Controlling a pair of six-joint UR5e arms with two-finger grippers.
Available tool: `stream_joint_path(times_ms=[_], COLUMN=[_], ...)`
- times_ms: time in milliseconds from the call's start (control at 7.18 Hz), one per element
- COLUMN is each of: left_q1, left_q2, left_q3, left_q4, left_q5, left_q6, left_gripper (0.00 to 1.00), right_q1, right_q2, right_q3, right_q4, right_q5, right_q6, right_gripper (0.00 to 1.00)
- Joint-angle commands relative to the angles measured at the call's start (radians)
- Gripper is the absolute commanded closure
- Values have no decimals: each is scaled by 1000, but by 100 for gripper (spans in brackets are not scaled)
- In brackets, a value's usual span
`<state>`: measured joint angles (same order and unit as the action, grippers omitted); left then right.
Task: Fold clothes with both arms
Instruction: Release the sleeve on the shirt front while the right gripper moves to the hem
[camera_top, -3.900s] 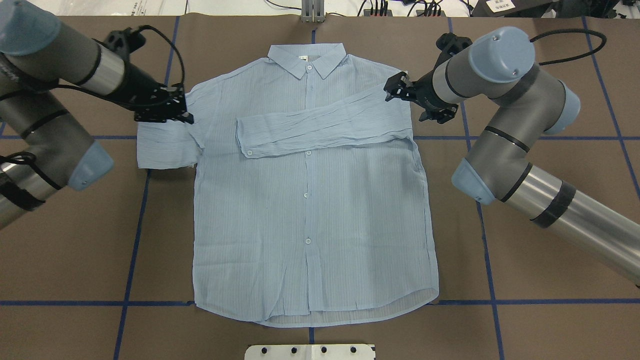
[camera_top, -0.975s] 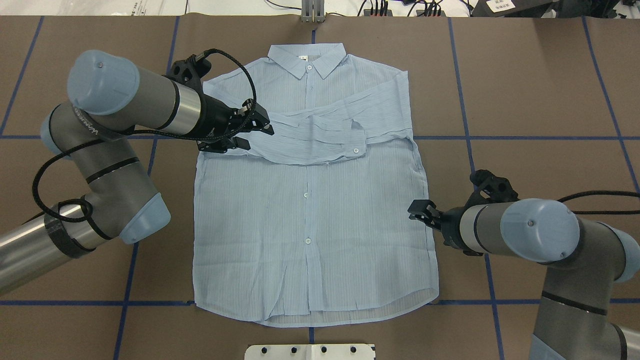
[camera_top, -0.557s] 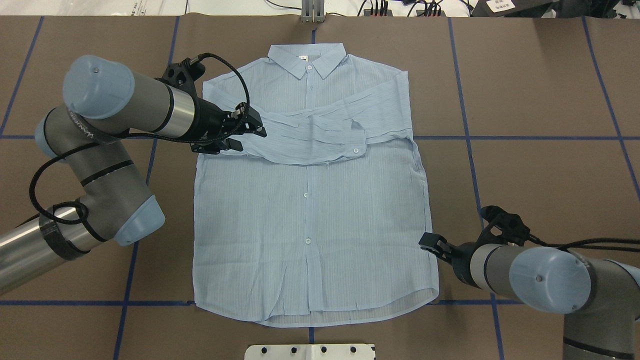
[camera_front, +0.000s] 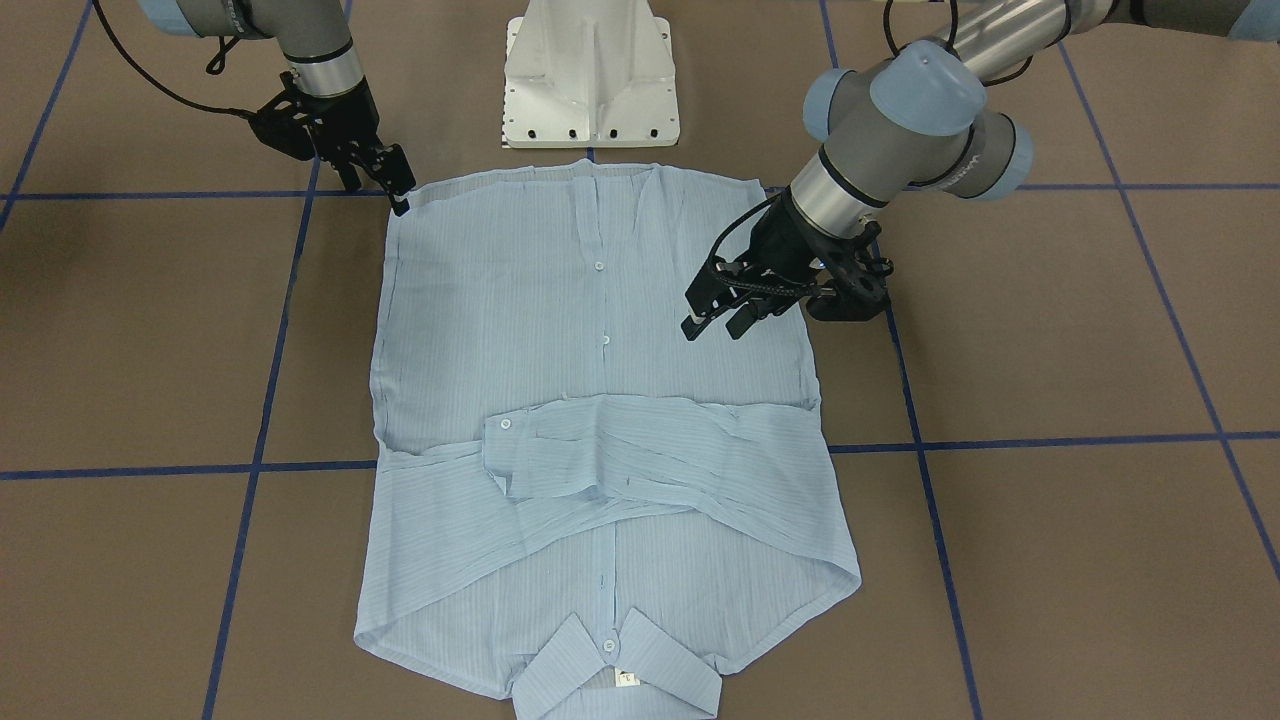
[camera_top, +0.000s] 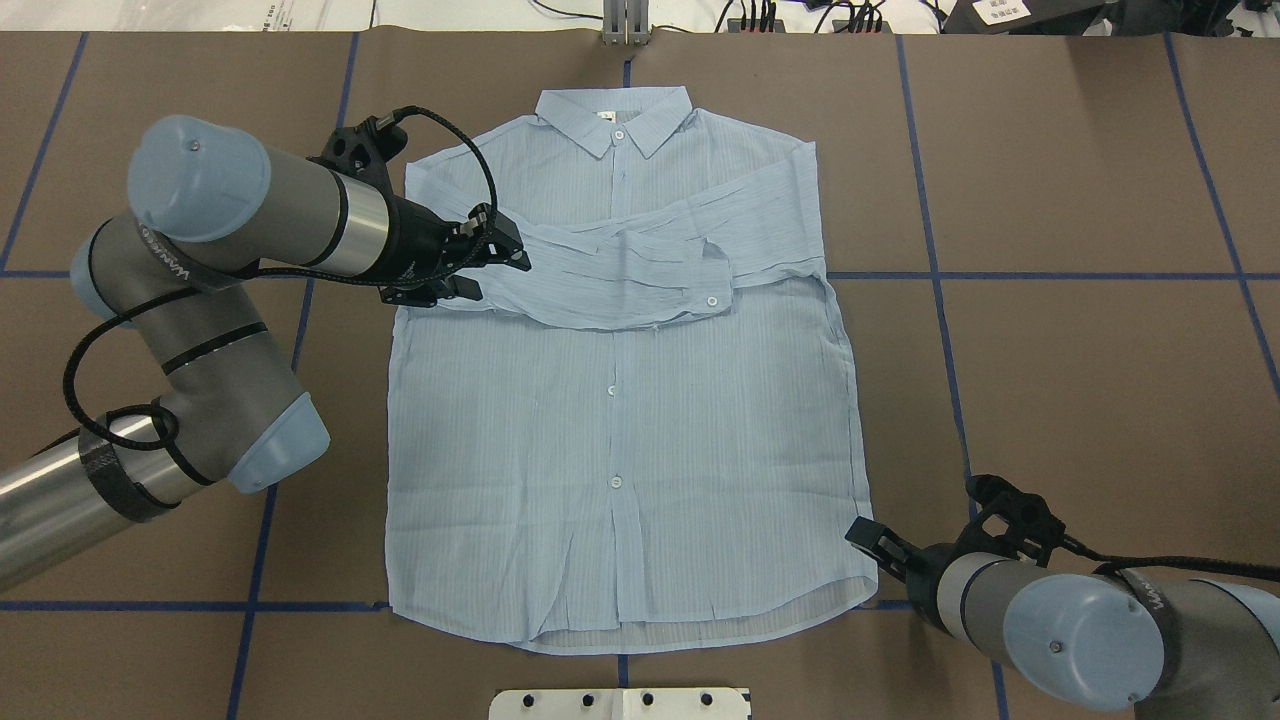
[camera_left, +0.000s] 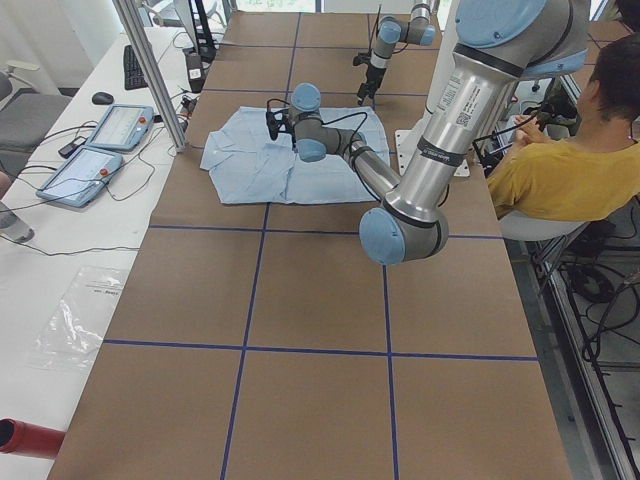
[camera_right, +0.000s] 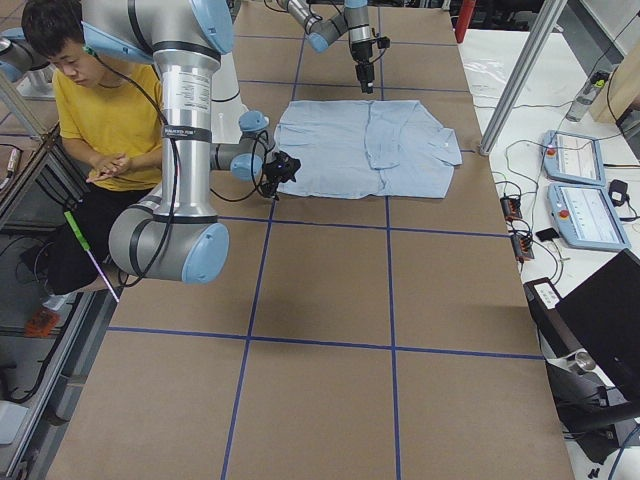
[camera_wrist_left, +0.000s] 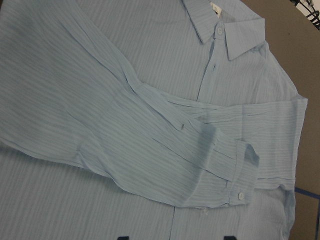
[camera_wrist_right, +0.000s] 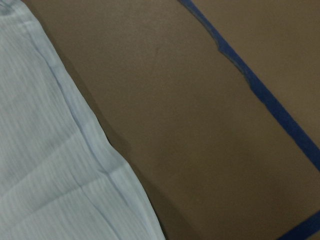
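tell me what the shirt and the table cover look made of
Shirt: thin woven cloth, probably cotton or a blend, matte; fine stripes and soft creases show. Table cover: seems brown paper or card, matte and smooth, no glare; blue tape lines stuck on it.

L arm (camera_top: 250, 205) comes in w/ elbow bent, wrist approx. level. L gripper (camera_top: 495, 275) points mostly down, tilted slightly inward, fingers spread, nothing btwn them. R arm (camera_top: 1080, 625) is tucked in close to the base, forearm low. R gripper (camera_top: 868, 538) angles down, fingers look apart, empty. Grippers well apart.
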<state>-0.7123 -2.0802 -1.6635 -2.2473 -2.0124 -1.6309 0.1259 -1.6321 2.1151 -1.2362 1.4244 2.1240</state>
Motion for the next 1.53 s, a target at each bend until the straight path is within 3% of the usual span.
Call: stream_joint_path(times_ms=[0,836,1114,1393], left_q1=[1,1,1,-1], left_q2=[2,2,2,14], left_q3=[4,2,-1,-5], left_q4=[-5,-8,-8,-8], left_q5=[4,4,4,7], left_q6=[-1,-4,-4,-3], left_gripper=[28,27,26,25], right_q1=[-31,-46,-46,-43], right_q2=[6,31,32,34], right_q3=[-4,-37,-35,-29], right_q4=[-19,-19,-20,-22], right_q5=[-24,-27,-27,-25], right_q6=[33,33,33,31], right_gripper=[1,12,43,100])
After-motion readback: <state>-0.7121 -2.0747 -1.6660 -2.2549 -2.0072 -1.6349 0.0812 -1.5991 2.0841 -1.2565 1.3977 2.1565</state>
